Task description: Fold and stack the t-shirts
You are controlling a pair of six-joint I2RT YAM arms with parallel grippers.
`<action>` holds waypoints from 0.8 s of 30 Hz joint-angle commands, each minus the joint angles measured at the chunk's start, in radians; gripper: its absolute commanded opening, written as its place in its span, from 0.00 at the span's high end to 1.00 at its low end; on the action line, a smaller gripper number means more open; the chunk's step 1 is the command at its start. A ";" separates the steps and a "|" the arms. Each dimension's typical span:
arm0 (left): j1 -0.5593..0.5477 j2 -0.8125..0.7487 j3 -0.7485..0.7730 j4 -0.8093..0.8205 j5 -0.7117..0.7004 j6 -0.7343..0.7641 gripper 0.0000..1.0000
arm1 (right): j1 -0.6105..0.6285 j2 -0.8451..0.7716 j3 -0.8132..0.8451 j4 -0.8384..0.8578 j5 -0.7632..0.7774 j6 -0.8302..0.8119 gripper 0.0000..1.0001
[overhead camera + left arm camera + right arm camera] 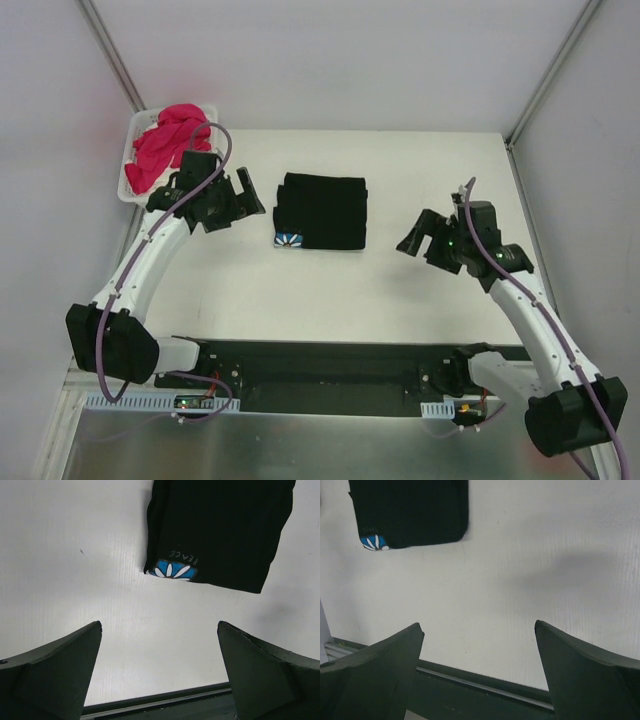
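A white tabletop [400, 290] is seen, with a black t-shirt [322, 212] laid folded into a rectangle around its middle, a bit to the far side. A white basket [128, 182] is parked at the far left corner, with pink t-shirts [165, 145] bunched up inside. The left claw [252, 195] is held wide open just left of the black tee, nothing gripped. Same for the right claw [412, 238], spread empty off to the right. A daisy print [288, 239] is shown at the tee's near left corner.

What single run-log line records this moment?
black t-shirt: folded | pink t-shirt: in basket | left end effector: open | right end effector: open
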 commanded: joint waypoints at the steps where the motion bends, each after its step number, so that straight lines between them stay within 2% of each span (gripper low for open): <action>1: 0.008 -0.022 -0.026 0.058 0.048 -0.019 0.01 | -0.001 0.108 -0.037 0.280 -0.074 0.112 0.04; 2: 0.011 -0.028 -0.032 0.070 0.051 -0.016 0.01 | -0.001 0.139 -0.040 0.387 -0.073 0.138 0.04; 5: 0.034 -0.051 -0.054 0.084 0.091 -0.014 0.01 | 0.010 0.295 0.014 0.511 -0.039 0.186 0.03; 8: 0.064 -0.065 -0.081 0.107 0.149 -0.036 0.01 | 0.031 0.464 0.143 0.519 -0.027 0.185 0.02; 13: 0.115 -0.077 -0.101 0.115 0.155 -0.041 0.01 | 0.082 0.682 0.297 0.517 0.001 0.140 0.01; 18: 0.155 -0.081 -0.101 0.113 0.187 -0.028 0.01 | 0.091 0.797 0.364 0.519 0.010 0.120 0.01; 24: 0.195 -0.071 -0.085 0.115 0.197 0.002 0.01 | 0.094 0.938 0.456 0.519 -0.022 0.096 0.08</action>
